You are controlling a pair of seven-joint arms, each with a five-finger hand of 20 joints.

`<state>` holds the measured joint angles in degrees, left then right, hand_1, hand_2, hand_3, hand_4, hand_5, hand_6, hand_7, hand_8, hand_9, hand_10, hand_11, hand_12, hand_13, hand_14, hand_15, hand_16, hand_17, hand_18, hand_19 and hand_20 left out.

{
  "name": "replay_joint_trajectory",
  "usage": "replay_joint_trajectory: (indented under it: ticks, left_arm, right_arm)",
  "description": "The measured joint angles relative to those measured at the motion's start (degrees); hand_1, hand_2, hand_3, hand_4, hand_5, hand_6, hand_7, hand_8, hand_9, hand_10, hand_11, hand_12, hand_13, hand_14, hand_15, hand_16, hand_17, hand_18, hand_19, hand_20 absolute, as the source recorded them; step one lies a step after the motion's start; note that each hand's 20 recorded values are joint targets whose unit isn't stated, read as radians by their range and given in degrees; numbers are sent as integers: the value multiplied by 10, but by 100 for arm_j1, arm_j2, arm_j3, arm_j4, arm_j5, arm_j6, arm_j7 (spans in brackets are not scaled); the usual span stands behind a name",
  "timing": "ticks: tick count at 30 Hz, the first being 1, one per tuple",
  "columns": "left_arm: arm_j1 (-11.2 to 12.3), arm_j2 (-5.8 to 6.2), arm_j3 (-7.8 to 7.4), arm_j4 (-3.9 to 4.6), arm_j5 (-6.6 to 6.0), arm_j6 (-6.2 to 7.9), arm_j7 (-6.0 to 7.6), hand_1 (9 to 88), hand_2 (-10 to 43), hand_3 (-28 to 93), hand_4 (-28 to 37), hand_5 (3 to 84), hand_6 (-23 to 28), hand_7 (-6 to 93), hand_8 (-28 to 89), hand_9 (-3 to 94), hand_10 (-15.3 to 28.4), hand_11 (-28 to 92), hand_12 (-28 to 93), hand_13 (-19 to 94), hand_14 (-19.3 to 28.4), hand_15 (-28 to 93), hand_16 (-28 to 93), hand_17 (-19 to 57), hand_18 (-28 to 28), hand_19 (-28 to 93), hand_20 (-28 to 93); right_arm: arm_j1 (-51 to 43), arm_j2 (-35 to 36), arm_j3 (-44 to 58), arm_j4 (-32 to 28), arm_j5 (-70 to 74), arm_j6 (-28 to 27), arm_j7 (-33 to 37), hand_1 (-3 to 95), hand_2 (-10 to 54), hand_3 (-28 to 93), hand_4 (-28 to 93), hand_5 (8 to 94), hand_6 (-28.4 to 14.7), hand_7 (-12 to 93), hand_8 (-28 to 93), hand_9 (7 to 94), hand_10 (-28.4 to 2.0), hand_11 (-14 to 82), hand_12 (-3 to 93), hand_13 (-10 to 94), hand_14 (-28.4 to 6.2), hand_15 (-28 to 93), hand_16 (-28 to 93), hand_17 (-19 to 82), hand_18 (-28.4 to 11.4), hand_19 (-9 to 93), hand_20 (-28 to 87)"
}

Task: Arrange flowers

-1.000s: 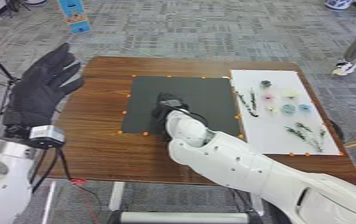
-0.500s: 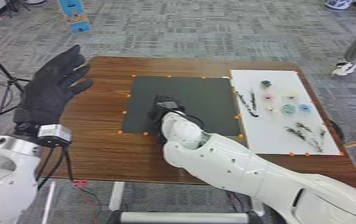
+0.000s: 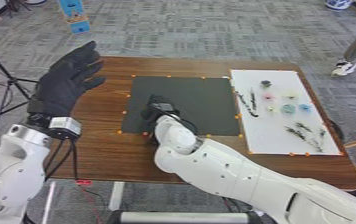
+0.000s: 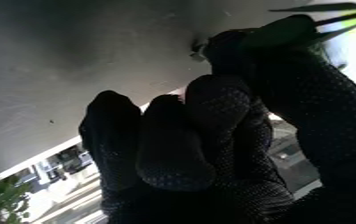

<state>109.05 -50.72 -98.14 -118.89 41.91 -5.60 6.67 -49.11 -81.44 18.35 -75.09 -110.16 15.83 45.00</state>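
Fingers of the left hand (image 3: 63, 82) stand straight and relaxed at the left edge of the worktop (image 3: 94, 150). Over the left part of the black sheet (image 3: 205, 100), towards its near edge, is the right hand (image 3: 159, 110). In the right wrist view, the right hand (image 4: 285, 75) pinches a green sprig (image 4: 317, 7) between thumb and finger; its long axis runs crosswise over the thumb, narrow leaves spread beside the stem, though I can't tell which end is the tip.

Flat on the white sheet (image 3: 279, 142), along the worktop's right edge, leafy sprigs (image 3: 309, 137) lie nearest, slanting from far left to near right. Beyond them, by the sheet's left edge, dark stems (image 3: 246, 106) point roughly from far to near. Beside these sit small blooms (image 3: 288, 108) in teal, blue, yellow and pink (dainty little things), and farther off, a dark one (image 3: 266, 83) near the far edge.
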Motion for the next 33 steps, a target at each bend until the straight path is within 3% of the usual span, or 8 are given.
replay_joint_trajectory:
  ticks: [10, 14, 19, 20, 23, 30, 33]
  left_arm:
    - [-53, 0, 78, 43, -19, -19, -39, 242, -95, 684, -283, 253, 16, 161, -87, 212, 97, 124, 172, 178, 120, 123, 61, -110, 210, 382, 85]
    - [-52, 0, 74, 43, -23, -21, -46, 243, -95, 684, -283, 253, 17, 161, -88, 212, 96, 125, 172, 178, 121, 122, 61, -110, 210, 382, 85]
    - [-47, -4, 51, 43, -26, -27, -70, 244, -95, 683, -283, 253, 17, 161, -88, 212, 97, 124, 172, 178, 121, 122, 61, -110, 210, 382, 84]
    - [-47, -4, 51, 43, -26, -29, -74, 244, -95, 683, -283, 253, 17, 161, -88, 212, 97, 124, 172, 178, 121, 122, 61, -110, 210, 382, 84]
    - [-47, -4, 51, 43, -27, -43, -86, 243, -95, 685, -283, 253, 17, 162, -88, 211, 96, 124, 172, 178, 121, 122, 62, -110, 210, 382, 84]
    - [-11, -15, 2, 35, -27, -51, -96, 244, -95, 684, -283, 253, 16, 162, -88, 212, 97, 124, 173, 178, 121, 122, 62, -110, 210, 382, 84]
    - [90, -39, -99, -15, -23, -30, -66, 243, -95, 685, -283, 253, 16, 162, -89, 212, 97, 124, 172, 178, 121, 122, 62, -110, 210, 382, 84]
  right_arm:
    - [4, -62, -63, 109, 7, -179, -52, 402, -95, 808, -153, 694, 20, 560, 219, 823, -78, 535, 494, 789, -58, 803, 411, 541, -187, 932, 707]
    - [-1, -84, -5, 122, 10, -391, -78, 378, -95, 791, -186, 694, 22, 559, 209, 818, -84, 563, 427, 789, -57, 803, 406, 541, -187, 932, 706]
    - [-35, -86, 89, 110, 23, -494, -119, 316, -95, 783, -252, 719, 10, 498, 178, 824, -86, 548, 418, 790, -57, 799, 406, 544, -187, 932, 702]
    - [-40, -86, 102, 106, 31, -505, -123, 300, -95, 792, -263, 724, 6, 485, 158, 824, -86, 546, 418, 791, -57, 798, 405, 544, -187, 932, 702]
    - [-42, -83, 134, 88, 57, -528, -129, 251, -95, 796, -275, 737, -1, 500, -93, 826, -87, 544, 414, 794, -56, 796, 404, 546, -187, 932, 702]
    - [-20, -57, 178, 23, 43, -701, -136, 186, -95, 777, -282, 731, -8, 472, -111, 828, -88, 535, 416, 793, -56, 789, 410, 547, -188, 932, 703]
    - [35, -16, 147, -33, -88, -958, -171, 177, -95, 775, -282, 727, -10, 465, -109, 827, -89, 533, 416, 791, -56, 788, 412, 547, -188, 932, 703]
